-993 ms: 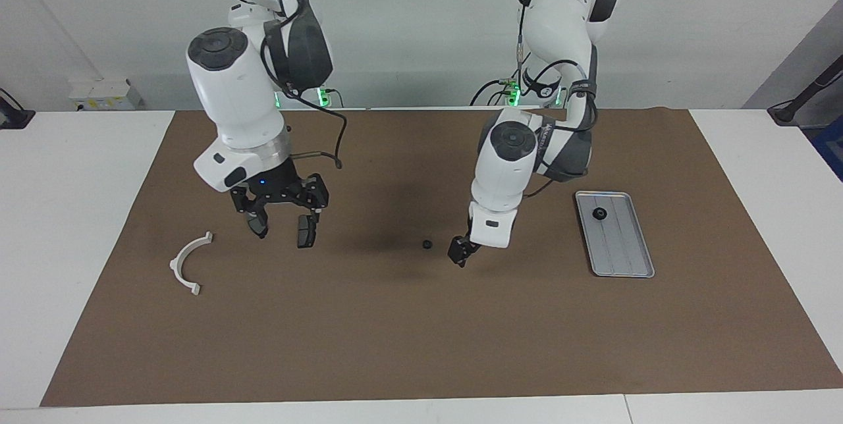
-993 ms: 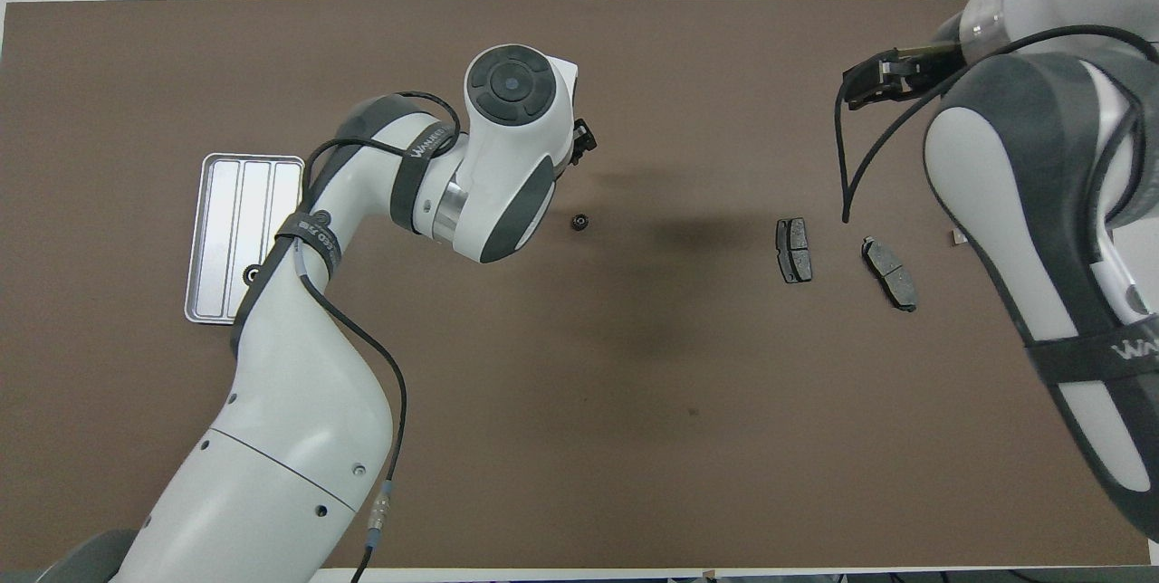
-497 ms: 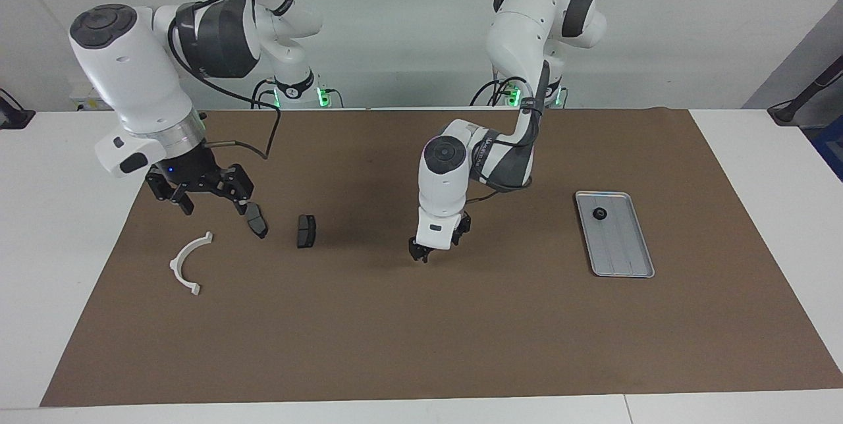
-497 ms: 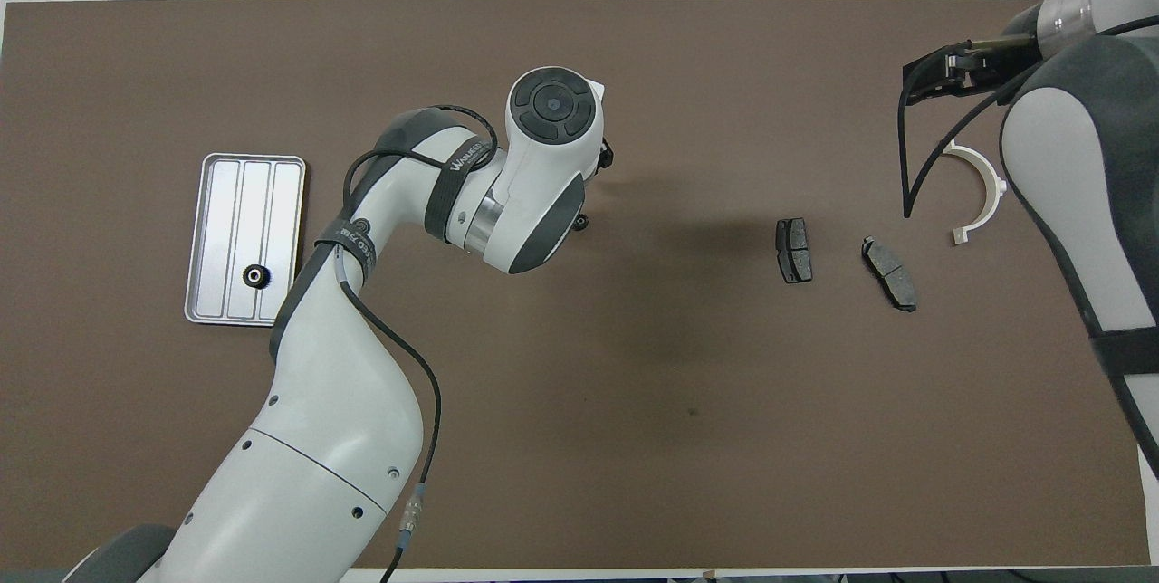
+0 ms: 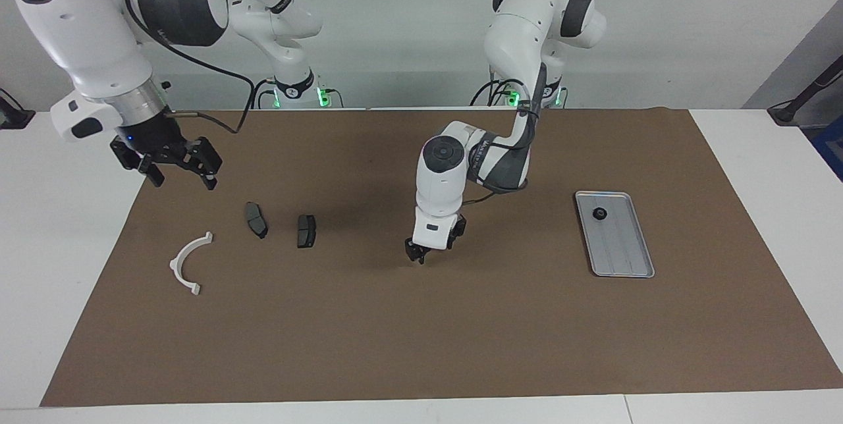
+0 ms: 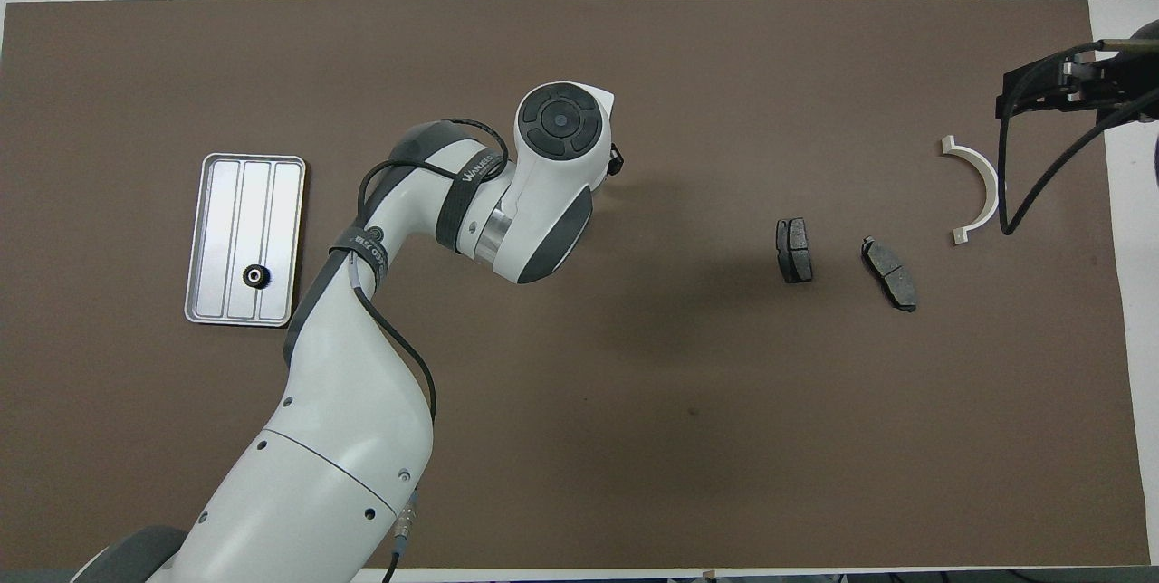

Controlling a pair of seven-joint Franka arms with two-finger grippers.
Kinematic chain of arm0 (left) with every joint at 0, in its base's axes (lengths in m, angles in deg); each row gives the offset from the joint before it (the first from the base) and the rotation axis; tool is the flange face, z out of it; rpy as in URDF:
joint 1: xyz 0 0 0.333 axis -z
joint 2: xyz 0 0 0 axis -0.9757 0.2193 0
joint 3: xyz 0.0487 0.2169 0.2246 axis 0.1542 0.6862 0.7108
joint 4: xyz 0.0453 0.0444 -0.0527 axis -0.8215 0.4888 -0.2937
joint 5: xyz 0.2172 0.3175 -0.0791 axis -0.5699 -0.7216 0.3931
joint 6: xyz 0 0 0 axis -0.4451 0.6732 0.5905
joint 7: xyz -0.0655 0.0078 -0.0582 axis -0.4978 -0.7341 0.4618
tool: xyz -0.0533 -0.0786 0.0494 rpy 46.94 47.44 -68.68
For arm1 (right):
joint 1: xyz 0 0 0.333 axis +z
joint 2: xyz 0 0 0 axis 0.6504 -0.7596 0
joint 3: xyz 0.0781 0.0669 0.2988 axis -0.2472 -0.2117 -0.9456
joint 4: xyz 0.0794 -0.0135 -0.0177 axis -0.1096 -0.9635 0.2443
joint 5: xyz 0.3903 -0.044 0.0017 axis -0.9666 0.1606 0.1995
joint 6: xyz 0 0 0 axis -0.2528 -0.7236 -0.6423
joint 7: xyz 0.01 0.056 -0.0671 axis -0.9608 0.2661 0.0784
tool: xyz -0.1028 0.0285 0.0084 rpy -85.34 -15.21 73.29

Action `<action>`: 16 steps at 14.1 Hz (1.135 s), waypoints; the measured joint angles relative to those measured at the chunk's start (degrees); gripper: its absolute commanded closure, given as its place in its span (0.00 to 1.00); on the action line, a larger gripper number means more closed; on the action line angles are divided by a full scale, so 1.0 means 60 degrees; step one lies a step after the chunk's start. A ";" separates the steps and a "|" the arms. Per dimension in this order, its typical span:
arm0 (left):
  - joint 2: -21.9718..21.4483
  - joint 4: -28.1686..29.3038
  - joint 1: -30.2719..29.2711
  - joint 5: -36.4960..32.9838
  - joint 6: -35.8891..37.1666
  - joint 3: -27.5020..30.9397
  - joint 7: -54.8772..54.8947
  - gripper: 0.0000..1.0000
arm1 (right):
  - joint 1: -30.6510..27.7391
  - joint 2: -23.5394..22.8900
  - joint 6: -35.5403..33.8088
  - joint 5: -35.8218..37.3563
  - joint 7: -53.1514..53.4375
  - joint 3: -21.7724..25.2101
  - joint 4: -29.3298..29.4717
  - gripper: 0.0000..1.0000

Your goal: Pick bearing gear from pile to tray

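A brown mat covers the middle of my white table, with a pale grey wall rising where my bases stand. My left arm's dark strap carries white lettering, too slanted for me to read.

My left gripper is down at the mat's middle; its fingers pinch nothing. My right gripper hangs spread and empty over the mat's edge at the right arm's end.

One bearing gear sits in the tray at the left arm's end. The two brake pads and white bracket lie toward the right arm's end.
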 measured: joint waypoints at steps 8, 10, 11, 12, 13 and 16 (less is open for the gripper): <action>-0.0040 0.0495 0.0296 0.0005 -0.0212 0.0003 -0.0046 0.26 | -0.0015 0.1256 -0.1116 0.0000 0.0000 -0.0046 -0.0092 0.00; -0.0058 0.0505 0.0333 0.0007 -0.0222 0.0007 -0.0114 0.31 | -0.0004 0.1378 -0.1307 0.0000 0.0000 -0.0096 -0.0307 0.00; -0.0069 0.0508 0.0334 0.0007 -0.0225 0.0008 -0.0119 0.35 | 0.0000 0.1457 -0.1342 0.0000 0.0000 -0.0117 -0.0485 0.00; -0.0075 0.0513 0.0334 0.0007 -0.0230 0.0013 -0.0124 0.37 | 0.0000 0.1571 -0.1352 0.0000 -0.0001 -0.0126 -0.0737 0.00; -0.0078 0.0521 0.0334 0.0007 -0.0243 0.0017 -0.0130 0.37 | -0.0001 0.1711 -0.1352 0.0001 -0.0005 -0.0126 -0.1041 0.00; -0.0147 0.0673 0.0334 0.0007 -0.0388 0.0033 -0.0144 0.46 | -0.0043 0.2152 -0.1347 0.0010 -0.0050 -0.0107 -0.1835 0.00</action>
